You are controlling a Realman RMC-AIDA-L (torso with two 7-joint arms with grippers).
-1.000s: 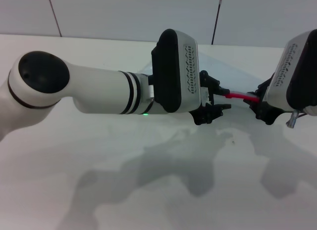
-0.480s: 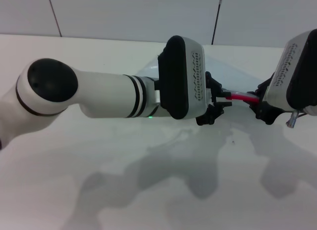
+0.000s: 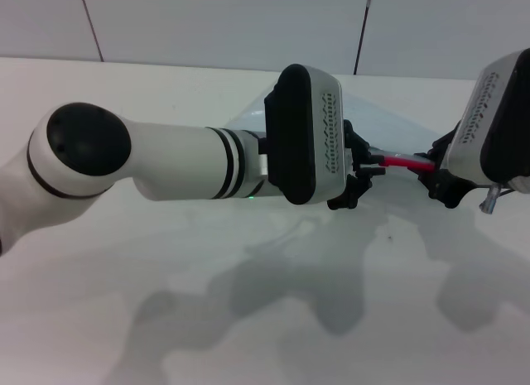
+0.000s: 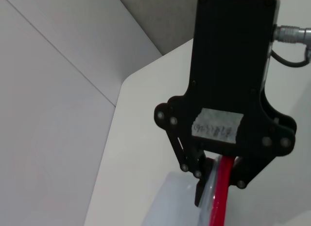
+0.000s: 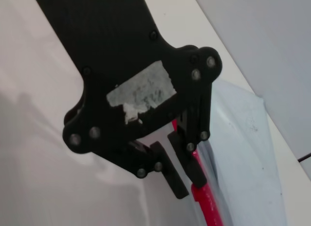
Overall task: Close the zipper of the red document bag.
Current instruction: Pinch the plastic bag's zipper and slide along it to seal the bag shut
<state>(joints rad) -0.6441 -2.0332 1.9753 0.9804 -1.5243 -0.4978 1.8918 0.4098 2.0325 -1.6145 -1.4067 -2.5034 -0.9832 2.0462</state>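
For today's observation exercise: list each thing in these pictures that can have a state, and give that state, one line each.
left tool: closing on the zipper
right tool: shut on the zipper
zipper: held off the table between both tools
red document bag: lifted along its red edge

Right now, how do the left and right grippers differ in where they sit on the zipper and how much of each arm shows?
The left gripper sits at the nearer-centre end of the visible zipper; the right gripper holds its outer end. The left arm shows fully across the head view; the right arm is cut off at the frame edge. Both are black, the left closing and the right closed on the red edge of the red document bag.
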